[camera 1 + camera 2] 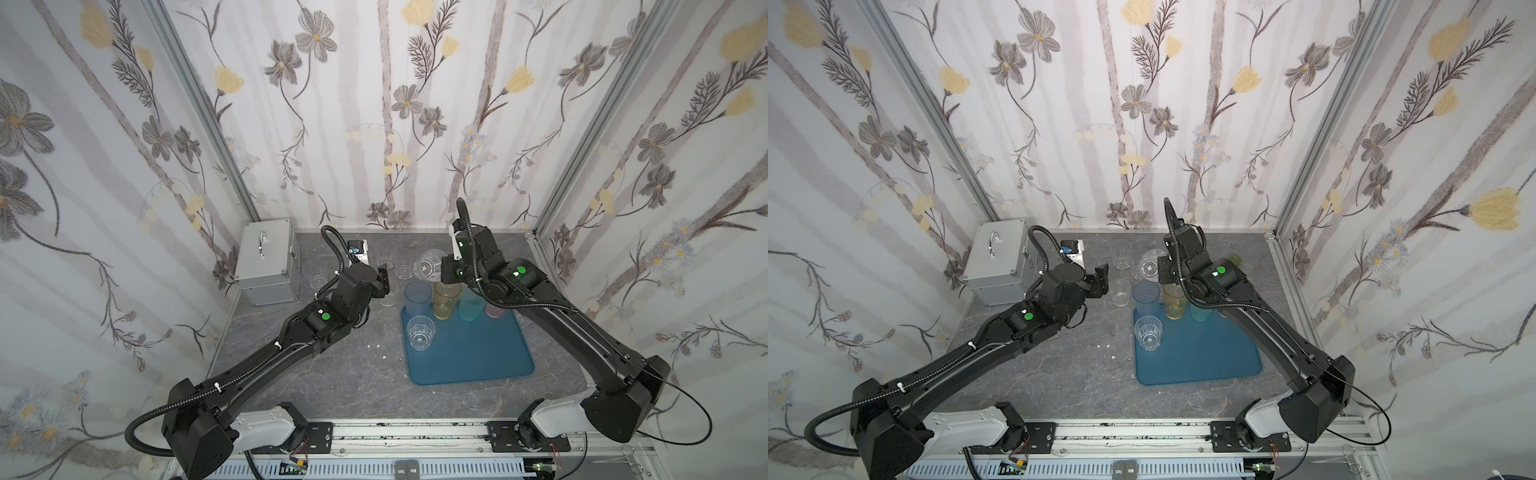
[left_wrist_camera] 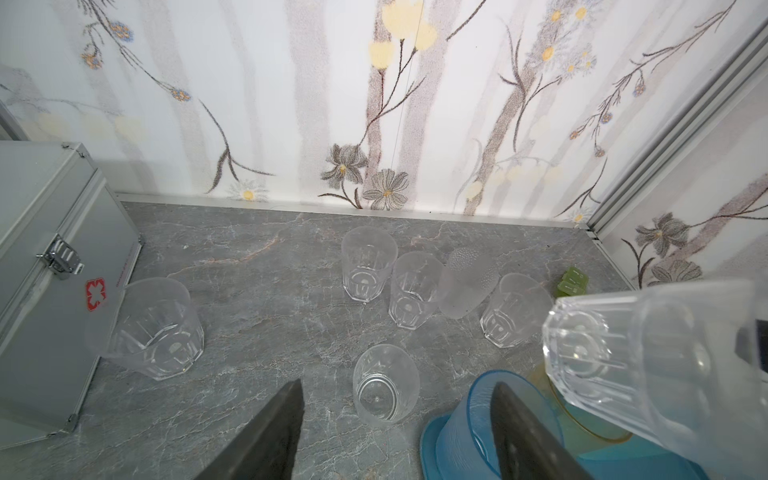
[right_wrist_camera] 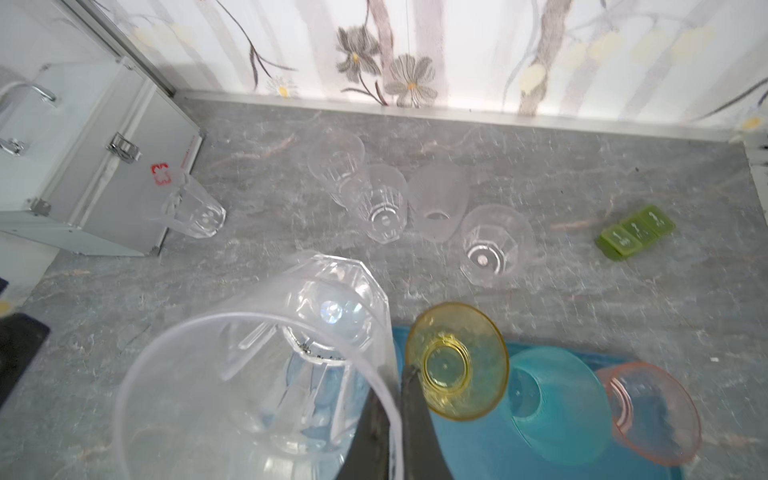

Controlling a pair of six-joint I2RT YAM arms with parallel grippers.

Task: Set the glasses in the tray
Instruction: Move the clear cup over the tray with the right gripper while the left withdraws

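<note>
Above the tray's point(image 1: 478, 357) far edge, right claw point(image 3: 401, 374) is clenched on the rim wall of a clear faceted tumbler point(image 3: 291, 353), tilted, off the counter point(image 2: 270, 257). Left claw point(image 2: 397, 382) released, empty, over a short clear glass point(image 2: 384, 386). Four tinted tumblers point(image 1: 417, 297) and one clear glass point(image 1: 420, 332) stand in the tray; several loose clear glasses point(image 2: 415, 291) wait behind. Probably light, rigid, slick, tippy: pinch the rim, one finger inside.

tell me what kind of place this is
Probably a staged robot test booth, not a real kitchen: floral wallpaper panels in aluminium framing box in a grey tabletop, and two arms sit on a front rail.
</note>
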